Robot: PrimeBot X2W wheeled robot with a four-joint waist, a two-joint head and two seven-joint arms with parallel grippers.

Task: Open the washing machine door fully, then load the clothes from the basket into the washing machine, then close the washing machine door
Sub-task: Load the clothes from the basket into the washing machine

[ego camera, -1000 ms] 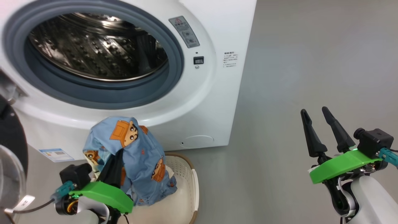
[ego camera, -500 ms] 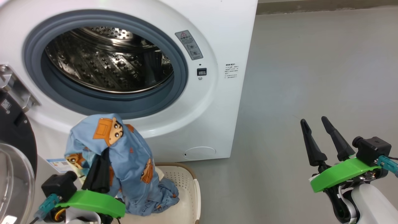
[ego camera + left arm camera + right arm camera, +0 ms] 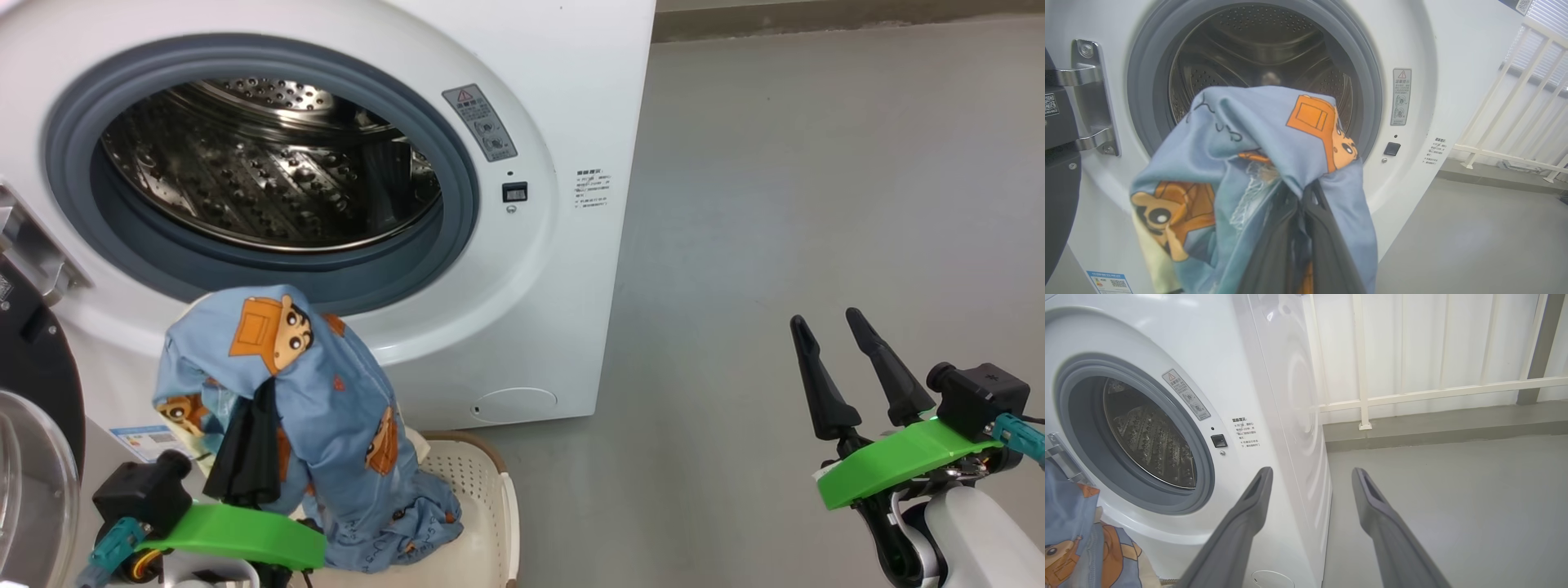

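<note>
You have one big white box-shaped front-loading washing machine (image 3: 571, 82), with one round opening ringed by a grey rubber gasket (image 3: 457, 212) and a perforated steel drum (image 3: 261, 180) behind it. One round door (image 3: 33, 359) with a glossy black rim and a clear glass dome is swung wide at the machine's left edge on one metal hinge (image 3: 1092, 94); most of it is cut off. One cream perforated plastic basket (image 3: 490, 506) with a brown rim stands on the grey floor (image 3: 816, 163) at the machine's lower front edge, its left part hidden. One bundle of light-blue fabric clothes (image 3: 326, 408) has orange cartoon prints; you cannot count the garments. Its top is raised before the opening's lower rim, and its tail trails into the basket. Of two grippers, the left gripper (image 3: 249, 445) is pinched tight on the bundle, fingertips buried in cloth. The right gripper (image 3: 824, 320) holds nothing, its fingers spread wide, well apart from the machine.
</note>
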